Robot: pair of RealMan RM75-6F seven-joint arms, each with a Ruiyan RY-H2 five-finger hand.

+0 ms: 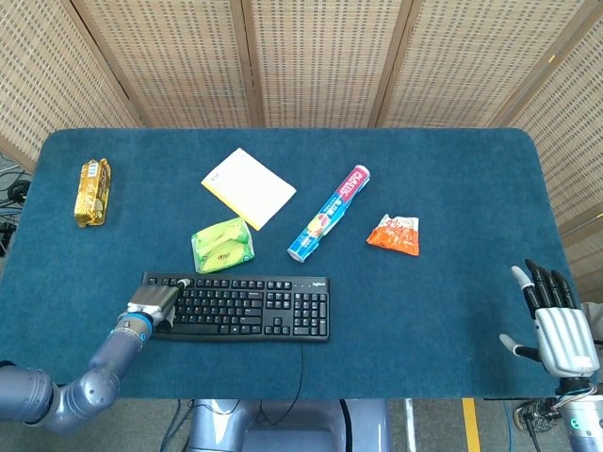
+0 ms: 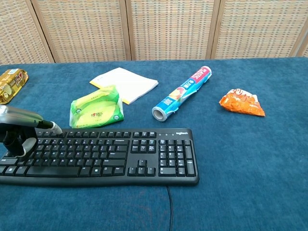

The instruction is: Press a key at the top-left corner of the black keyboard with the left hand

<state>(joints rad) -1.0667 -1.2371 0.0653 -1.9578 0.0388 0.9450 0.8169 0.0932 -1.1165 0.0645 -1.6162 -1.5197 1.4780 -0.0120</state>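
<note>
The black keyboard (image 1: pixel 247 307) lies near the table's front edge, left of centre. My left hand (image 1: pixel 151 303) sits over its left end, one finger stretched out and the others curled in. The fingertip (image 1: pixel 183 282) lies on the top row of keys, a little in from the top-left corner. In the chest view the same left hand (image 2: pixel 18 131) covers the corner of the keyboard (image 2: pixel 110 156), with the outstretched fingertip (image 2: pixel 56 129) low on the top row. My right hand (image 1: pixel 554 321) is held off the table's right front edge, fingers spread and holding nothing.
A green packet (image 1: pixel 222 244) lies just behind the keyboard, with a yellow-white notepad (image 1: pixel 248 187) further back. A blue roll (image 1: pixel 328 214) and an orange snack bag (image 1: pixel 394 234) lie right of centre. A gold packet (image 1: pixel 92 191) sits at the far left. The keyboard cable (image 1: pixel 301 363) runs off the front edge.
</note>
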